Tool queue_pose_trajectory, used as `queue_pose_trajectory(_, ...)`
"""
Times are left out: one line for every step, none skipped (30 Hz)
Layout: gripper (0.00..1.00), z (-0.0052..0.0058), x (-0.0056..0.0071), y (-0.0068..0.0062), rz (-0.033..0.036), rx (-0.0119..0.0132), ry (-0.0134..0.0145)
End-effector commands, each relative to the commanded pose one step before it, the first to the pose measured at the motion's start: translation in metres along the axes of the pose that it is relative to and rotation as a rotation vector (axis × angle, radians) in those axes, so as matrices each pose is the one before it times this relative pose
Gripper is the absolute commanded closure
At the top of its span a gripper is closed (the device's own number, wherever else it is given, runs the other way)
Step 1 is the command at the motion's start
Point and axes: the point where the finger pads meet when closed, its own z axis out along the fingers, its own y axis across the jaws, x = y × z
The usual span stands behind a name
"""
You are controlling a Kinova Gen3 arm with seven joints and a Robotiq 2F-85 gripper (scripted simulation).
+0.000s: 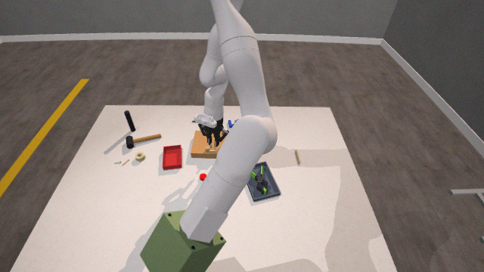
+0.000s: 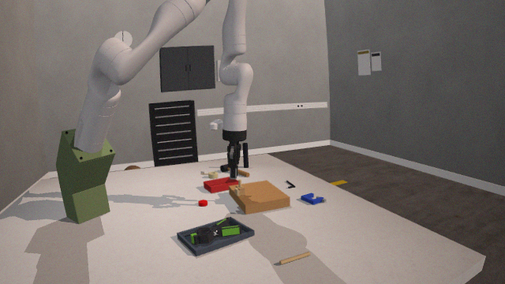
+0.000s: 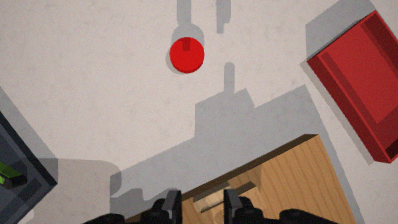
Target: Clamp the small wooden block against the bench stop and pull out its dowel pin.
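Note:
The wooden bench board [image 1: 200,140] [image 2: 264,194] [image 3: 300,170] carries the bench stop [image 3: 212,198], seemingly the pale bar near its edge, and the small block [image 2: 240,191] beside it. The dowel pin [image 2: 239,184] stands up in the block. A dark strip shows between stop and block in the wrist view; whether anything loose sits there I cannot tell. My gripper [image 1: 213,146] [image 2: 233,176] [image 3: 202,205] points down over the board, its fingers part-way apart with nothing held, above the stop and block. The green and black spring clamp [image 1: 260,181] [image 2: 215,233] [image 3: 10,176] lies in the dark tray.
The dark tray [image 1: 274,186] [image 2: 189,248] and a red tray [image 1: 172,157] [image 2: 217,185] [image 3: 360,70] flank the board. A red disc [image 1: 203,177] [image 2: 203,203] [image 3: 187,55] lies in front. A loose rod [image 1: 298,156] [image 2: 295,258], a blue item [image 2: 312,199] and a hammer [image 1: 145,139] lie further out.

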Motion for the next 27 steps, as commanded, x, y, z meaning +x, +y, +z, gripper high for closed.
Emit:
queue_pose_trajectory(0.66,0.00143,0.00203,-0.00393,0.07875,-0.01532,0.01115)
queue_pose_trajectory(0.66,0.00052,0.00051,-0.00173,0.02933,-0.00265,0.00370)
queue_pose_trajectory(0.66,0.00052,0.00043,-0.00178,0.03013,-0.00263,0.00370)
queue_pose_trajectory(0.66,0.00051,0.00035,-0.00183,0.03090,-0.00260,0.00368)
queue_pose_trajectory(0.66,0.00049,0.00026,-0.00188,0.03165,-0.00257,0.00364)
queue_pose_trajectory(0.66,0.00048,0.00016,-0.00192,0.03238,-0.00254,0.00360)
queue_pose_trajectory(0.66,0.00047,0.00006,-0.00196,0.03309,-0.00250,0.00354)
queue_pose_trajectory(0.66,0.00045,-0.00005,-0.00200,0.03377,-0.00247,0.00347)
queue_pose_trajectory(0.66,0.00043,-0.00016,-0.00203,0.03442,-0.00243,0.00338)
queue_pose_trajectory(0.66,0.00041,-0.00028,-0.00205,0.03504,-0.00239,0.00329)
queue_pose_trajectory(0.66,0.00039,-0.00041,-0.00207,0.03564,-0.00235,0.00318)
queue_pose_trajectory(0.66,0.00037,-0.00054,-0.00208,0.03620,-0.00231,0.00306)
queue_pose_trajectory(0.66,0.00035,-0.00067,-0.00208,0.03673,-0.00227,0.00293)
queue_pose_trajectory(0.66,0.00032,-0.00081,-0.00207,0.03723,-0.00224,0.00278)
queue_pose_trajectory(0.66,0.00000,0.00000,0.00000,0.00000,0.00000,0.00000)
queue_pose_trajectory(0.66,0.00000,0.00000,0.00000,0.00000,0.00000,0.00000)
queue_pose_trajectory(0.66,0.00030,-0.00095,-0.00206,0.03769,-0.00221,0.00263)
queue_pose_trajectory(0.66,0.00027,-0.00109,-0.00204,0.03813,-0.00218,0.00247)
queue_pose_trajectory(0.66,0.00025,-0.00123,-0.00202,0.03852,-0.00216,0.00229)
queue_pose_trajectory(0.66,0.00022,-0.00138,-0.00198,0.03888,-0.00214,0.00211)
queue_pose_trajectory(0.66,0.00019,-0.00152,-0.00194,0.03920,-0.00213,0.00193)
queue_pose_trajectory(0.66,0.00017,-0.00166,-0.00189,0.03949,-0.00213,0.00173)
queue_pose_trajectory(0.66,0.00014,-0.00180,-0.00183,0.03974,-0.00213,0.00153)
queue_pose_trajectory(0.66,0.00011,-0.00194,-0.00177,0.03995,-0.00214,0.00133)
queue_pose_trajectory(0.66,0.00009,-0.00208,-0.00170,0.04012,-0.00215,0.00113)
queue_pose_trajectory(0.66,0.00006,-0.00221,-0.00162,0.04025,-0.00218,0.00092)
queue_pose_trajectory(0.66,0.00002,-0.00267,-0.00156,0.04079,-0.00219,0.00017)
